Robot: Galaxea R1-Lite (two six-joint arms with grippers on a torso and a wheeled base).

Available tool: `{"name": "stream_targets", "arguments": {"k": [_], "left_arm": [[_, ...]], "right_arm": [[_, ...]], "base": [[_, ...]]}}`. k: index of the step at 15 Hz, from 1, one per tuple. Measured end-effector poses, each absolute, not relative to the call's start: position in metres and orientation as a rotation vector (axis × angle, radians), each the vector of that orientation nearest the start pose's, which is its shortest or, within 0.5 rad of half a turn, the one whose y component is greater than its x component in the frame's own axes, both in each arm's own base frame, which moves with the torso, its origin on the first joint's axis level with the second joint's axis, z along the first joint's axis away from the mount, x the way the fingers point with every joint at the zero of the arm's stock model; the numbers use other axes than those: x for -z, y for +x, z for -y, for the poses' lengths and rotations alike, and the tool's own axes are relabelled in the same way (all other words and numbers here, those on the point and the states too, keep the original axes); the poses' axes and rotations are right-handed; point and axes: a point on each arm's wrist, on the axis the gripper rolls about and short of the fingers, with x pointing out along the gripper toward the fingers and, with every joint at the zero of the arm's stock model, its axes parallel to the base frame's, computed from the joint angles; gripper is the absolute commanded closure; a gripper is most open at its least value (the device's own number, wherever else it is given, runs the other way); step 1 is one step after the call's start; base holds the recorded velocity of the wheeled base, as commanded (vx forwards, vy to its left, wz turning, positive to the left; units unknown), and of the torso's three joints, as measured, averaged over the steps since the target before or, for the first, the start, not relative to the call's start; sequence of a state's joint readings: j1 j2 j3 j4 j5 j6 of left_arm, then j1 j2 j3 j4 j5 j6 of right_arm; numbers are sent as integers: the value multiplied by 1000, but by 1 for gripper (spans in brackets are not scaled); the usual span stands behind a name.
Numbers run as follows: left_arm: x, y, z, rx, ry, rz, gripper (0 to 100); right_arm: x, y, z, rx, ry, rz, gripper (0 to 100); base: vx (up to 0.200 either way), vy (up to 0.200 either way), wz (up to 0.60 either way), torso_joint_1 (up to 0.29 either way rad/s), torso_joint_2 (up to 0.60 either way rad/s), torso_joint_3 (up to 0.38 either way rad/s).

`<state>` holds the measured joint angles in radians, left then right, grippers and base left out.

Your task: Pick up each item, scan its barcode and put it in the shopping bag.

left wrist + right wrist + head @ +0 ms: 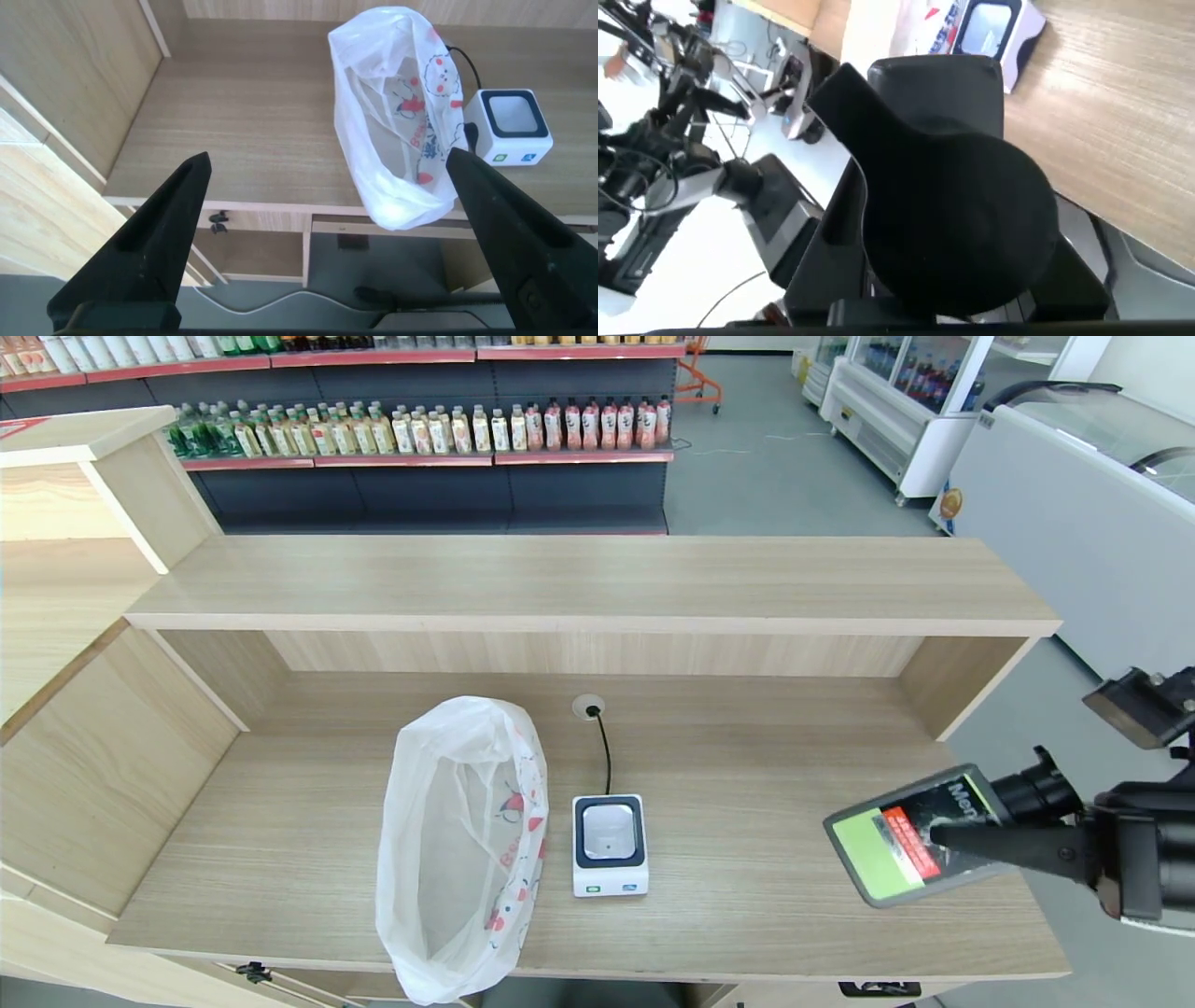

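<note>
Your right end effector (938,835) grips the pump bottle (878,849) above the bench's (794,756) right edge, presumably held clear for the scanner (610,845) beside the shopping bag (462,840); your left end effector (327,161) hangs spread.

Head camera looks down over the counter (747,821); both wrist cameras, off its edge, share shopping bag (462,840) and scanner (609,845)

Left hand (327,168) hangs with fingers (168,233) spread wide; right hand (943,835) clamps a pump bottle (882,854).
</note>
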<state>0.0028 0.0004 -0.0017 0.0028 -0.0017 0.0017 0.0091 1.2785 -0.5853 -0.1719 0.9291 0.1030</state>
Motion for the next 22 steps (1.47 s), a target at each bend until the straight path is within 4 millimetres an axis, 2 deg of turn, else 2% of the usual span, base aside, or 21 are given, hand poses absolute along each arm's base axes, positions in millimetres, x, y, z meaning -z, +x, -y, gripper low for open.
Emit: {"name": "stream_targets", "arguments": {"k": [4, 8, 14, 19, 22], "left_arm": [[-76, -23, 0, -1, 2, -2, 0], [-76, -23, 0, -1, 2, -1, 0], [-76, -23, 0, -1, 2, -1, 0], [-76, -23, 0, -2, 2, -1, 0], [-76, -23, 0, -2, 4, -1, 0]], "right_arm": [[-178, 201, -19, -830, 410, -554, 100], [-166, 204, -20, -805, 426, -601, 100], [-163, 204, -23, -818, 427, -620, 100], [-161, 214, -33, -863, 399, -595, 100], [-154, 224, -40, -781, 362, -599, 100]], "base": [[0, 0, 0, 0, 0, 0], [0, 0, 0, 0, 0, 0], [0, 200, 0, -4, -1, 2], [0, 200, 0, 4, 7, 4], [0, 67, 0, 2, 1, -1]]}}
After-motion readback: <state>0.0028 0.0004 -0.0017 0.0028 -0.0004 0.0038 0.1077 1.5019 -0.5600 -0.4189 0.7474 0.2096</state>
